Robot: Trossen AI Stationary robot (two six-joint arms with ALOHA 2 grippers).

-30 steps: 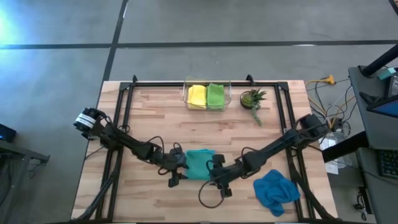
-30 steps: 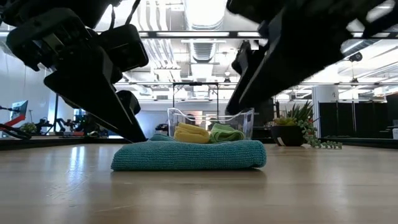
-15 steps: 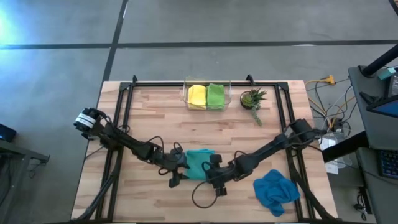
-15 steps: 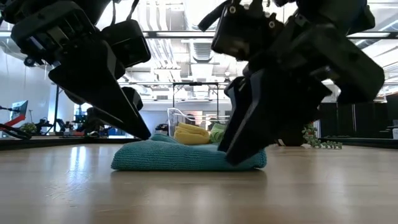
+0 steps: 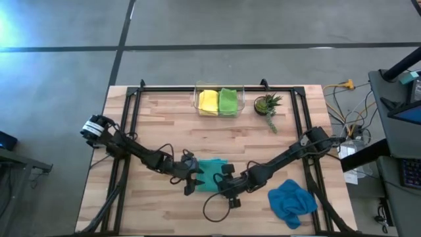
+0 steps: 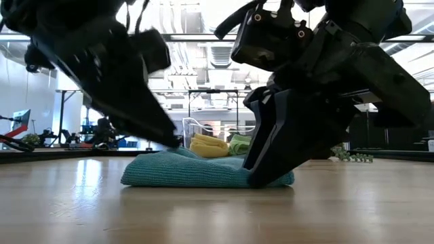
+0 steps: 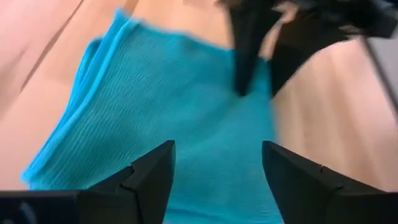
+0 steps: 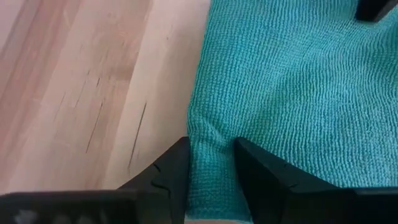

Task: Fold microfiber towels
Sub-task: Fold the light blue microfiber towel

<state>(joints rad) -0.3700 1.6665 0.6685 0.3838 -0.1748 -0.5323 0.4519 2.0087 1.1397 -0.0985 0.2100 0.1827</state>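
The folded teal towel [image 5: 210, 174] lies near the tabletop's [image 5: 164, 125] front edge, bare wood open behind it up to the clear bin [image 5: 219, 101]. The right hand [image 8: 211, 163] is closing its narrowed fingers on the towel's right edge. The left hand [image 7: 214, 163], fingers spread wide and holding nothing, has slid in over the towel's left side since a second ago.
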